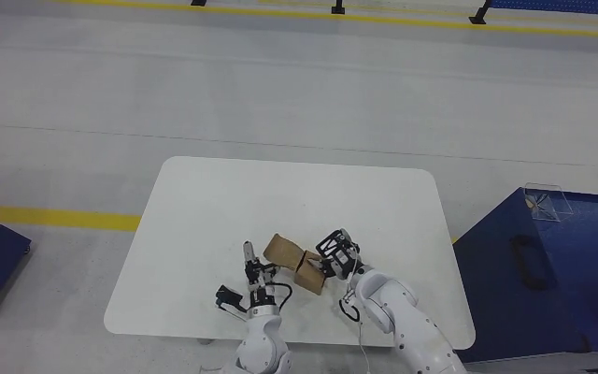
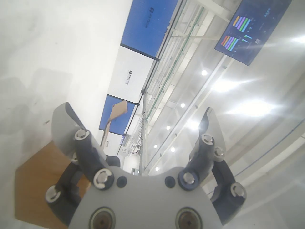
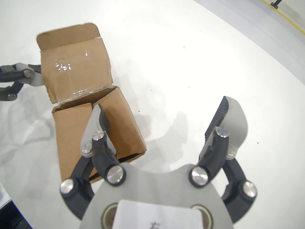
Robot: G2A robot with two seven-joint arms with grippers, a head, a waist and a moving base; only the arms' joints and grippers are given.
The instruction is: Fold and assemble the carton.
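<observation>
Seeing right gripper spread wide, clamping nothing, with one finger over the top of the cardboard carton. Same for left gripper: wide open, empty, moving just beside carton's open flap, contact unclear. Placing carton at lower centre of top-view frame, flat on white table, between both grippers, end flap open.

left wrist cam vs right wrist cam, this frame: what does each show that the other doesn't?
Left wrist: ceiling lights and a wall screen with bar charts, behind the scene.
Right wrist: the right claw, open, and glossy tape on the top panel.
Both: the brown carton with its flap open, and the left claw, open beside it.
</observation>
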